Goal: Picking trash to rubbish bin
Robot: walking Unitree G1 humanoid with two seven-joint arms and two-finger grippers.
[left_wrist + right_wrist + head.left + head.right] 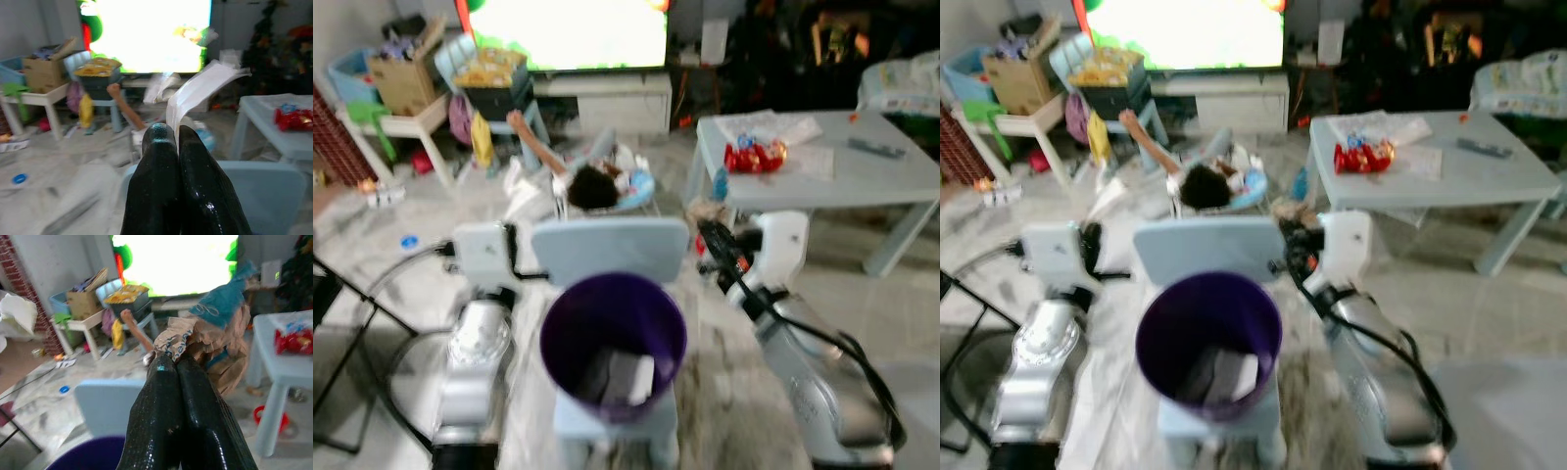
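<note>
Directly below the robot's head, a purple rubbish bin point(613, 345) stands on a pale blue chair point(610, 253), some trash already lying inside it; both arms are raised on either side of it. Seen from its wrist, the left gripper point(177, 136) is pinched closed on a white paper strip point(201, 88); the right gripper point(175, 363) is clamped on a crumpled brown and teal wrapper point(213, 335). Judging by this, the carrying step is in hand; next, each gripper should move over the bin's mouth and let go. Only the head views reveal the bin's contents; they blur both held scraps.
</note>
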